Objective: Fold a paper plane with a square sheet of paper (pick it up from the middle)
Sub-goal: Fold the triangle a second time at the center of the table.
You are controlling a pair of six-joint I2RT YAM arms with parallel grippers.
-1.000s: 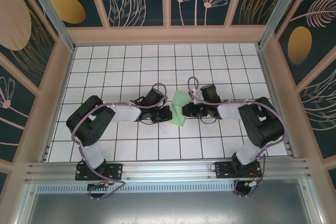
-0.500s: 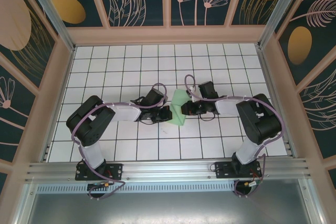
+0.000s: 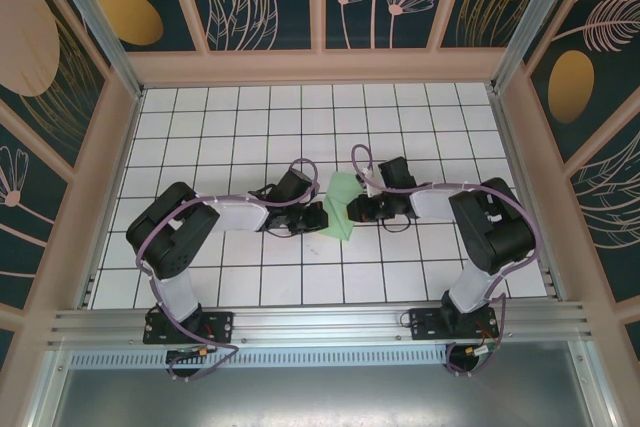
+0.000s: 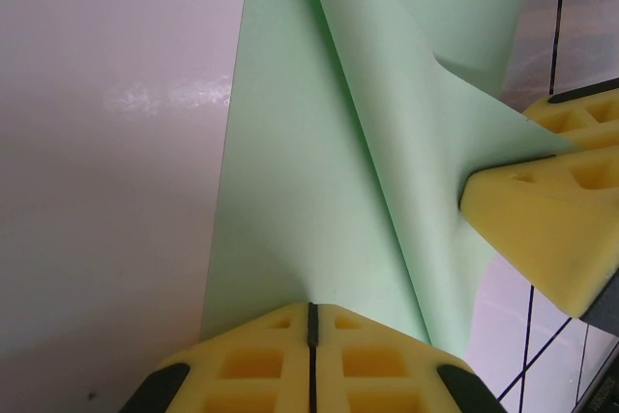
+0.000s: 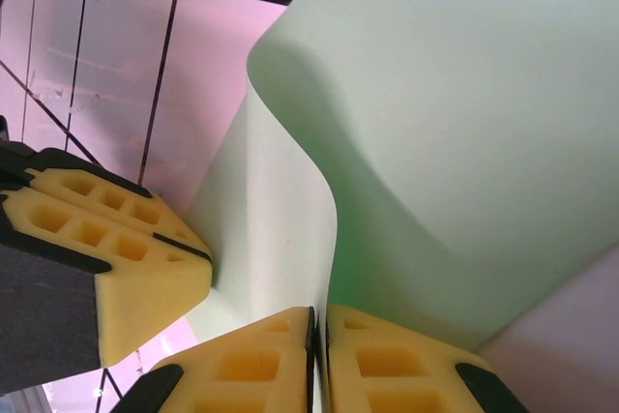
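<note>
My left pincer (image 4: 311, 314) is closed tight on one edge of the paper (image 3: 341, 203), and my right pincer (image 5: 317, 316) is slightly open around another edge. The bent green paper is between them, about the middle of the table (image 3: 220, 117).

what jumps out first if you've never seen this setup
A pale mint-green sheet of paper, partly folded and curling, sits at the middle of the white grid table. The left claw and the right claw, both ending in yellow foam, are at it from opposite sides, the left one shut on it and the right one slightly open.
</note>
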